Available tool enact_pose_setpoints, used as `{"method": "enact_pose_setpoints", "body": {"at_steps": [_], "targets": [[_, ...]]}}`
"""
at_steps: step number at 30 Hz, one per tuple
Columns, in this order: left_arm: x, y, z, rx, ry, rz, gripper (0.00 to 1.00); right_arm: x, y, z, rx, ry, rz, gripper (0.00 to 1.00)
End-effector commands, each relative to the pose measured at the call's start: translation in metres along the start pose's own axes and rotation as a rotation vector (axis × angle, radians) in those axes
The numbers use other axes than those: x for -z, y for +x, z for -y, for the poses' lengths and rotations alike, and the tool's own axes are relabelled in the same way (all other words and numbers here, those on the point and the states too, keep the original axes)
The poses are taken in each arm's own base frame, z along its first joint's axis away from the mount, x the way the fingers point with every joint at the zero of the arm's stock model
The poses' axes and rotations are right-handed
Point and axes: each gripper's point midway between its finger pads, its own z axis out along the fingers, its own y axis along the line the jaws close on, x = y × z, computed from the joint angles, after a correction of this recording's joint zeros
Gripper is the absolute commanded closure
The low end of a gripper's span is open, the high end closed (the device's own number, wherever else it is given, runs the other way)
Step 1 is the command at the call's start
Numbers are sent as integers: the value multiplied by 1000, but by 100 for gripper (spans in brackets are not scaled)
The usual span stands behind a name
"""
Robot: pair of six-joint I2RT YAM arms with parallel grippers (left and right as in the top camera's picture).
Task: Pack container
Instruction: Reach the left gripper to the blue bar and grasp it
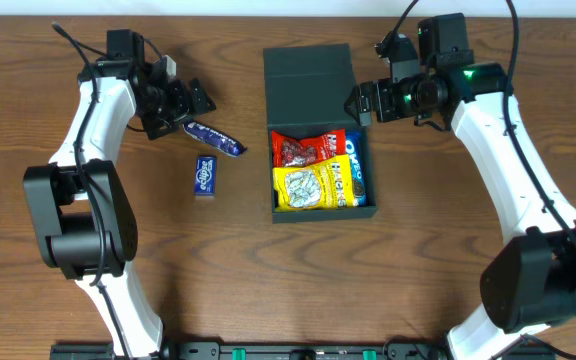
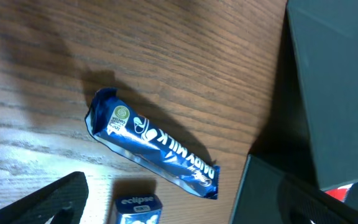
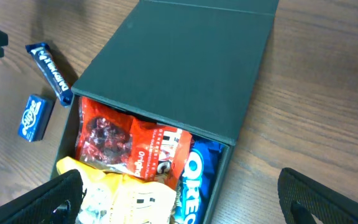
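Note:
The dark green container (image 1: 308,75) lies mid-table with its lid flipped back. Its tray holds a red snack pack (image 1: 306,150), a yellow pack (image 1: 308,187) and a blue Oreo pack (image 1: 355,170). My left gripper (image 1: 186,113) is open and empty, just above a blue Dairy Milk bar (image 1: 215,138) (image 2: 154,144) lying on the table. My left gripper's fingers (image 2: 179,211) frame the bar (image 2: 138,208). My right gripper (image 1: 360,103) (image 3: 185,208) is open and empty, hovering at the container's right rim, over the packs (image 3: 129,143).
The Eclipse box (image 1: 205,176) lies on the wood left of the container, below the Dairy Milk bar. Both also show at the left in the right wrist view: bar (image 3: 51,71), box (image 3: 33,117). The container's side (image 2: 334,81) fills the right of the left wrist view.

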Motion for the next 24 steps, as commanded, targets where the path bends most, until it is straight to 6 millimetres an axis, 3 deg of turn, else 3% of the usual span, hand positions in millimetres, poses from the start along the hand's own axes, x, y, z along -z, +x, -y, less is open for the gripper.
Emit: {"method": "enact_pose_setpoints", "body": {"at_steps": [1,6,16,24], "targets": [[-2,-1,0,88,-30,7,5,-2,3,2,-7,9,-10,1],[-8,6,-13,246,-198,39,3,-2,3,5,-6,23,-9,1],[-26,28,11,328,-373,109,3,-2,4,5,-8,23,-14,1],[-38,32,10,393,-396,115,4,-2,7,5,-13,23,-27,1]]}}
